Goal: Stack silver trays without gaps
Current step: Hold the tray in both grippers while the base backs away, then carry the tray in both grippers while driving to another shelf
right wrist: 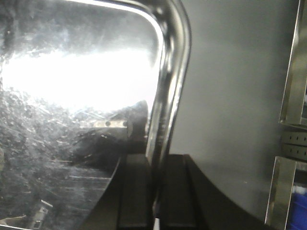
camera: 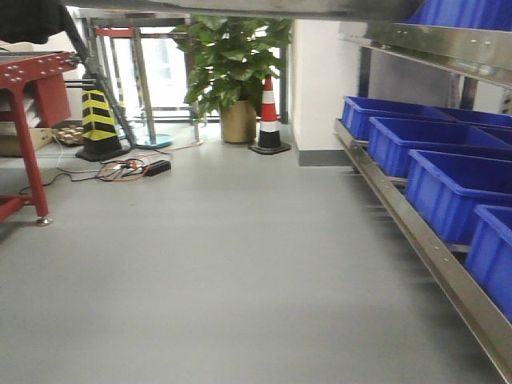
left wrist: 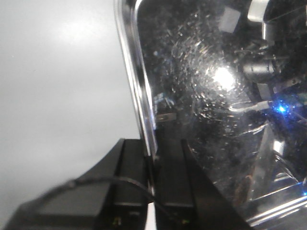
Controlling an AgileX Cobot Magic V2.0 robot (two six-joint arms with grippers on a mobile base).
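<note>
Looking at the wrist cams, your left gripper [left wrist: 152,146] is clamped on the rim of the silver tray [left wrist: 201,86], with the edge running straight up between the jaws. Your right gripper [right wrist: 156,158] pinches the opposite rim the same way.

bins [camera: 448,192] blue | cone [camera: 269,108] red-white stripes | post [camera: 99,120] black-yellow stripes | floor [camera: 224,264] grey | tray [left wrist: 206,86] silver

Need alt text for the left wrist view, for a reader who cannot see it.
The left gripper pinches the rim of a silver tray between its two black fingers. The tray's scratched, mirror-like surface fills the right side, reflecting lights; plain grey floor lies on the left.
</note>
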